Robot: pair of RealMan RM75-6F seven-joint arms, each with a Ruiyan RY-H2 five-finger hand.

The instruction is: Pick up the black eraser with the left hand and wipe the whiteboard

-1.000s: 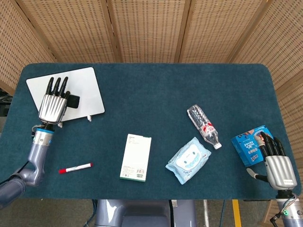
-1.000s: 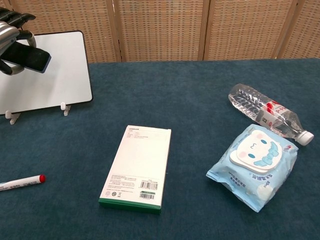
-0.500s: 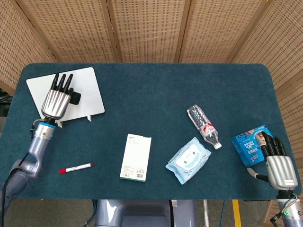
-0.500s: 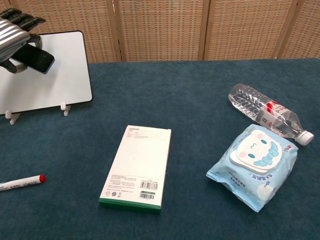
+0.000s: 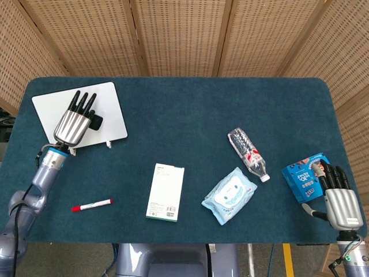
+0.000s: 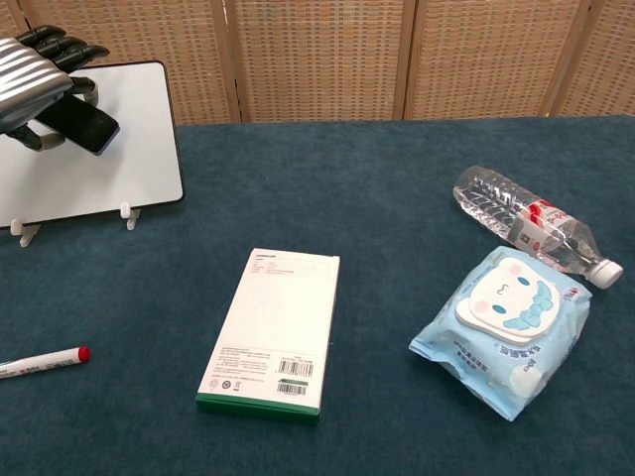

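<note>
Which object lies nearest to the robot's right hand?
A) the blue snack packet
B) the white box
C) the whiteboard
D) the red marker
A: in the head view the right hand sits at the table's near right corner, its fingertips right beside the blue snack packet.

- The table (image 5: 190,104) wears a matt, dark teal cloth with a felt-like nap.
- The whiteboard (image 6: 109,149) has a smooth, glossy white face.
- The left hand (image 5: 74,122) has a ribbed, shiny metal back and black fingers.
- The black eraser (image 6: 84,121) looks like smooth plastic.
- The water bottle (image 6: 526,228) is clear, crinkled plastic.
- The wet wipes pack (image 6: 506,327) is soft, glossy film.
- The box (image 6: 273,332) is matt white card.
- The screen (image 5: 184,34) behind is woven cane in wooden frames.
</note>
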